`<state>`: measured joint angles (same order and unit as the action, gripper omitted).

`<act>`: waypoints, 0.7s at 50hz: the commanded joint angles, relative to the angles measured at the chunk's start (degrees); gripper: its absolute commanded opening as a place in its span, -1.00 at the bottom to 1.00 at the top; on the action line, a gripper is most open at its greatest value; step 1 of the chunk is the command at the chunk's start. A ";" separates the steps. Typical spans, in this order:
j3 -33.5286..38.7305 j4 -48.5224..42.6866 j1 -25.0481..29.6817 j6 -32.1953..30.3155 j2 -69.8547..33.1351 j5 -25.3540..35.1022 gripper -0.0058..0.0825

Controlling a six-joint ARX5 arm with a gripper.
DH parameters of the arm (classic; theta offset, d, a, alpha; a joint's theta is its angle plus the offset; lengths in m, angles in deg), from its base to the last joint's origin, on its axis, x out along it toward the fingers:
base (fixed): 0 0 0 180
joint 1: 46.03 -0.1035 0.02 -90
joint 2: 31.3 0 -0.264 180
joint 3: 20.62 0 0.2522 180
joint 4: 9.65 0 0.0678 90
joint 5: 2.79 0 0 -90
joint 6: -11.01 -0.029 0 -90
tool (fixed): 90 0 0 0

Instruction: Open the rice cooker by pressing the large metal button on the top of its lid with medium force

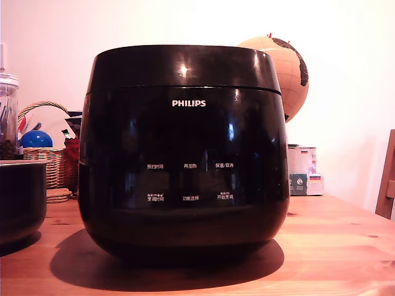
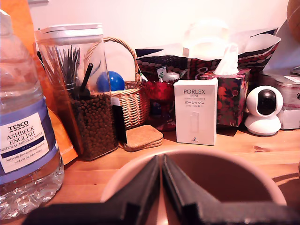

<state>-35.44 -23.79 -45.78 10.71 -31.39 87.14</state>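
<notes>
The rice cooker (image 1: 184, 151) stood mid-worktop (image 1: 333, 246), near its front edge, its lid (image 1: 183, 66) down. In the wrist view the hand (image 2: 161, 187) had its fingers pressed together, holding nothing, above a pale bowl (image 2: 220, 171).

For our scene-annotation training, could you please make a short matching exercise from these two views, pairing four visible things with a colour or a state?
Things:
1. rice cooker
2. lid
3. gripper
4. blue ball

Descriptions:
A. fingertips pressed together
B. sits in a wicker basket
C. closed on the cooker body
D. glossy black, with a white PHILIPS logo

Pairs: 1-D, 2-C, 3-A, 4-B
</notes>
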 commanded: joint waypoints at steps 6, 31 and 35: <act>1.66 5.62 -3.89 0.28 0.59 5.86 -0.91; 1.49 11.65 -2.69 14.40 0.59 21.05 -0.91; 1.03 12.46 -1.40 17.79 0.59 25.16 -0.91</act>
<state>-34.85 -11.99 -48.12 23.76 -31.13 110.88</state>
